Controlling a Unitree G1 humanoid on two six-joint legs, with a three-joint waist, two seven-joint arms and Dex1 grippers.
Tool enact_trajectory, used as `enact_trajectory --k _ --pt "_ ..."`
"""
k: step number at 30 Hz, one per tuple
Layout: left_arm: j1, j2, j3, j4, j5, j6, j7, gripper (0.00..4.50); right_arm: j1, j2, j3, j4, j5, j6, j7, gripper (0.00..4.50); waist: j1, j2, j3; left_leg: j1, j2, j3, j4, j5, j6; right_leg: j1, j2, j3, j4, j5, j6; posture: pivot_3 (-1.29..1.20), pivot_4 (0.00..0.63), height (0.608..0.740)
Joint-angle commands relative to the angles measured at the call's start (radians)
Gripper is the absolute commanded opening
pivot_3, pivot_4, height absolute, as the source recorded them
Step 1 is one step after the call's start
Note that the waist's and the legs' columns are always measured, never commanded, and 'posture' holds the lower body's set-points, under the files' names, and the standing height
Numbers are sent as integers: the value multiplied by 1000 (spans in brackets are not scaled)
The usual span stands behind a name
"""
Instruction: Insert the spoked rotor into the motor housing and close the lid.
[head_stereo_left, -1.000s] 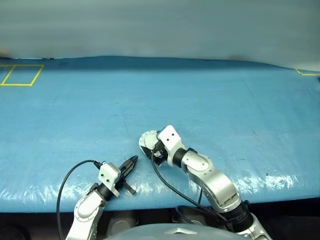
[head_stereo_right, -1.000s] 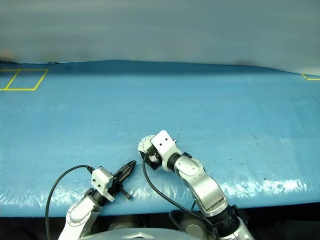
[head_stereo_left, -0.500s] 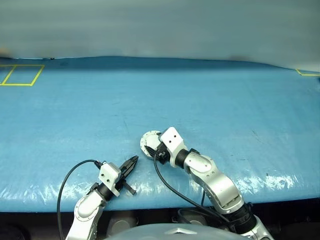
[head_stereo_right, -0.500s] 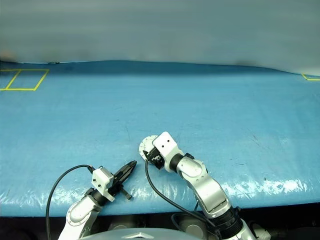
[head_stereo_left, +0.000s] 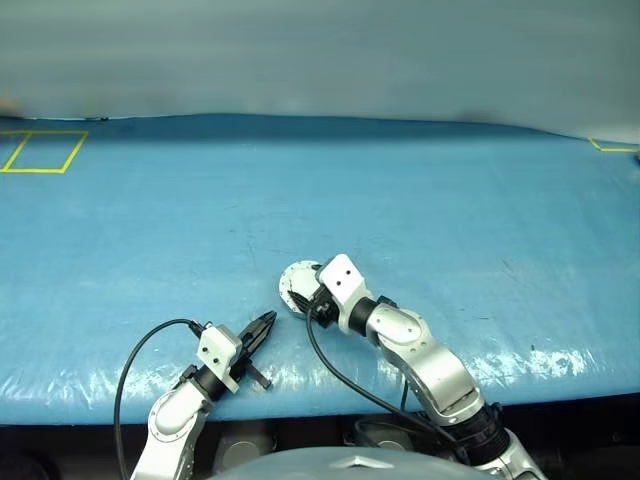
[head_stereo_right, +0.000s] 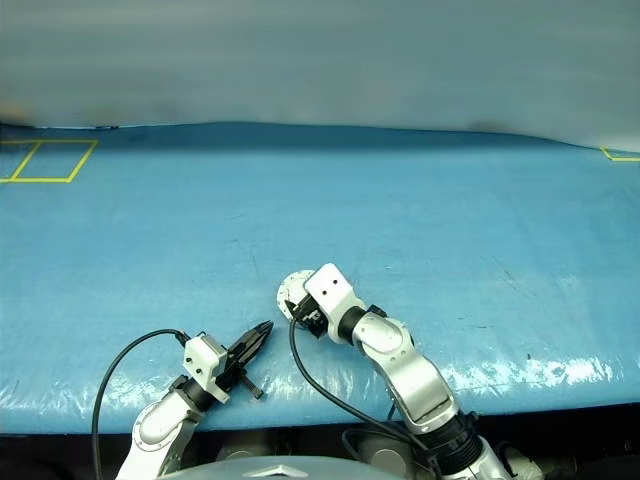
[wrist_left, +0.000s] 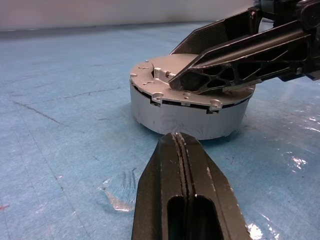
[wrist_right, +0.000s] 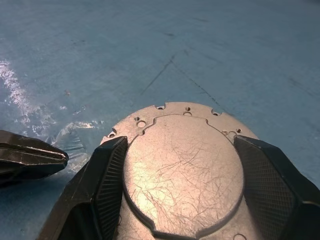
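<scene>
Silver housing (wrist_left: 190, 107) sits on the blue table (head_stereo_left: 450, 220) with lid (wrist_right: 182, 172) down; right gripper (wrist_right: 182, 200) reaches over it, fingers spread either side; left gripper (wrist_left: 184, 200) clenched, level, just beside.

Left gripper (head_stereo_left: 266, 322) closed; right gripper (wrist_right: 175, 165) spread wide.

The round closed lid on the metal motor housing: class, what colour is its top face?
Plain scratched light grey lid, clearest in the right wrist view.
</scene>
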Motion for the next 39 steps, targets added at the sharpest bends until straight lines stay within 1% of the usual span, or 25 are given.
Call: enact_trajectory --k 1,5,18,20,24,28,33,39 --pt "5 -6 -5 11 -4 -15 -4 0 -1 -3 18 24 -35 3 -9 3041 0 0 -1 0 0 0 0 0 0 0 0 0 0 0 0 0 150 740" --pt "3 -6 -6 13 -4 -17 -5 0 -9 -14 26 20 -41 28 8 3041 0 0 -2 0 0 0 0 0 0 0 0 0 0 0 0 0 150 740" --pt "3 -6 -8 10 -6 -12 -4 0 -32 -9 -1 -3 -1 229 24 3041 1 0 -10 0 0 0 0 0 0 0 -1 0 0 1 -2 0 150 740" --pt "2 -6 -9 10 -5 -11 -4 0 -37 -18 6 5 -7 186 31 3041 1 -1 -10 0 0 0 0 0 0 0 -1 -1 0 1 -2 0 150 740" --pt "1 -6 -9 9 -4 -10 -3 0 -32 -17 1 36 -21 43 26 3041 0 -1 -10 0 0 0 -1 0 0 0 -1 -1 -1 0 -2 0 150 740" --pt "0 -6 -8 9 -4 -11 -3 0 -32 -27 6 67 -52 -15 12 3041 0 -1 -10 0 0 0 0 0 0 0 -1 -1 0 -1 0 0 150 740" --pt "-2 -4 -7 14 -5 -12 -5 0 -33 -36 11 66 -62 20 20 3041 0 -1 -10 0 0 0 0 0 0 0 -2 -1 -1 -1 0 0 150 740" --pt "-4 -5 -7 22 -6 -15 -10 0 -40 -5 -32 40 -22 139 6 3041 1 -1 -11 0 0 -1 0 0 0 0 -3 -1 -1 0 -2 0 150 740"
